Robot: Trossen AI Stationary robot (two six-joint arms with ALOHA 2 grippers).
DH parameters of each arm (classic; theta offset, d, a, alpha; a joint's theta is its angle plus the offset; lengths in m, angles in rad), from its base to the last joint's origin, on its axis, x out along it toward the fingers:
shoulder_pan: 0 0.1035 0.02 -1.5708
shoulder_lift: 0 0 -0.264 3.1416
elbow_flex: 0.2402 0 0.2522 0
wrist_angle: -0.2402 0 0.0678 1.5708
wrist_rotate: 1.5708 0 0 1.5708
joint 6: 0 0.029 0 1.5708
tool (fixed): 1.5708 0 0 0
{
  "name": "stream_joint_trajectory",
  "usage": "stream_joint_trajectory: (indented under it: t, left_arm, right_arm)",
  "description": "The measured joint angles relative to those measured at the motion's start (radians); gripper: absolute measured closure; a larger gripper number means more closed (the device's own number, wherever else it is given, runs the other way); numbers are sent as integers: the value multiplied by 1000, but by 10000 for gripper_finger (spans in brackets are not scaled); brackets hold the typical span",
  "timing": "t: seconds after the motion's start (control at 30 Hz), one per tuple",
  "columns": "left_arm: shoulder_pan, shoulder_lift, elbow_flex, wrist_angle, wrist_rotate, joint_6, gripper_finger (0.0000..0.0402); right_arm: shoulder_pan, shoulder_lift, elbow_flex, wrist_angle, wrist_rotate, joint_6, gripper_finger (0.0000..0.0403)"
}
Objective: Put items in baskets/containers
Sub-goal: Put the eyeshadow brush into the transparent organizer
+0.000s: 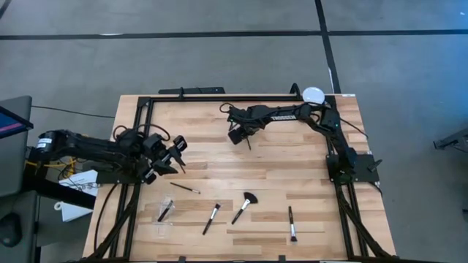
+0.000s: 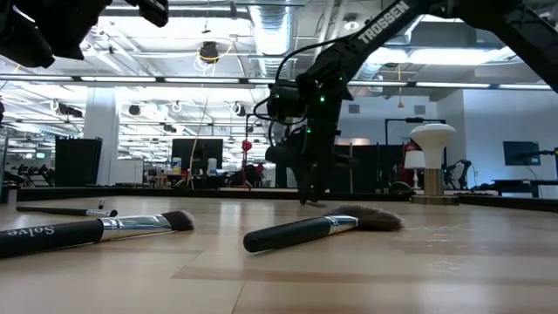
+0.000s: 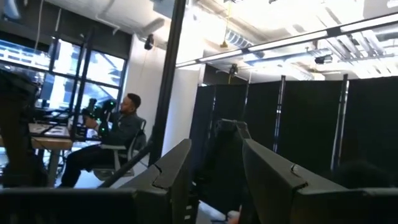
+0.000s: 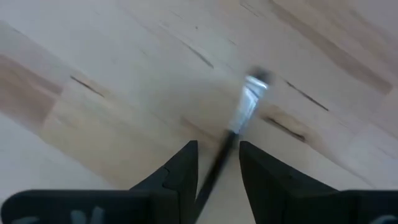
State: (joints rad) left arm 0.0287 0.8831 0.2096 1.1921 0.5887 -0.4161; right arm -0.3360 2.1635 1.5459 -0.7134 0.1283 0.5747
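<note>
One brush lies in clear tray; right gripper part open over slim brush on table; left gripper part open, empty

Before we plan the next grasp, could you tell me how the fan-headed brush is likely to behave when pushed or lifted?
The fan brush lies flat on the table. Its slim round handle would probably roll if nudged. Its thin build suggests it is light, and the splayed bristles likely bend easily, so gripping the handle seems safer.

Wooden table with black frame, round white disc on metal stand at far right corner, seated person at desk beyond
</note>
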Motion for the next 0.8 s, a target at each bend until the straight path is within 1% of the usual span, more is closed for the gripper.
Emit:
stream_joint_trajectory:
  t: [0.27,0.53,0.63,0.8]
  left_arm:
    - [-33,42,0,1,-63,26,262]
    - [-33,43,0,2,-65,34,262]
    - [-33,43,0,2,-65,45,262]
    - [-33,43,0,2,-65,45,262]
  right_arm:
    - [2,-3,-5,-73,3,-34,294]
    - [2,-5,-24,-84,3,-63,297]
    - [2,-5,-25,-93,-20,-79,314]
    - [0,-4,-26,-114,-83,-92,366]
